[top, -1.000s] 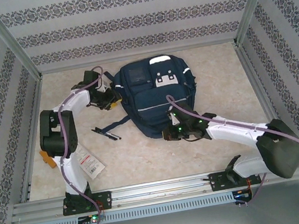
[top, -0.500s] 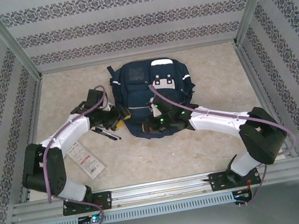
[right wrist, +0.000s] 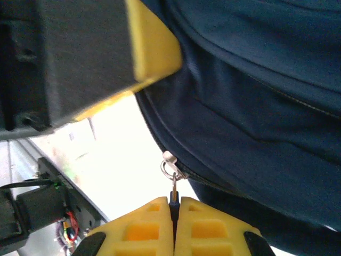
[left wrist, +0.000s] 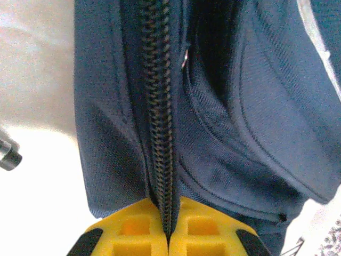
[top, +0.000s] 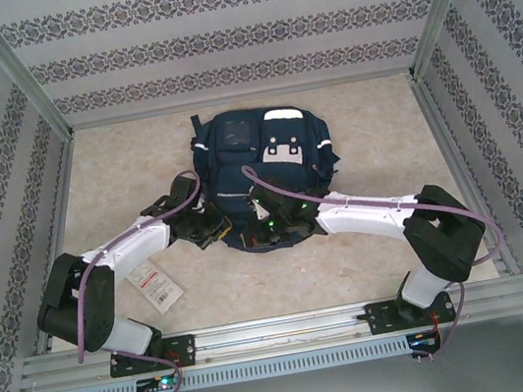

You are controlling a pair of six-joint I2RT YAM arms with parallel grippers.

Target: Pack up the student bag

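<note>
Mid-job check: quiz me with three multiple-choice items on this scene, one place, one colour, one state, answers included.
1. Where is the white printed card? A on the table left of the dark navy fabric backpack; B on top of the backpack; C against the far wall.
2. What colour are the fingers of the left gripper? A red; B yellow; C green.
3. How is the right gripper? A wide open; B shut on the backpack's small metal zipper pull; C shut on the card.
Answers: A, the card lies on bare tabletop left of the bag; B, both show yellow in the left wrist view; B, its jaws meet on the pull's tab.
</note>
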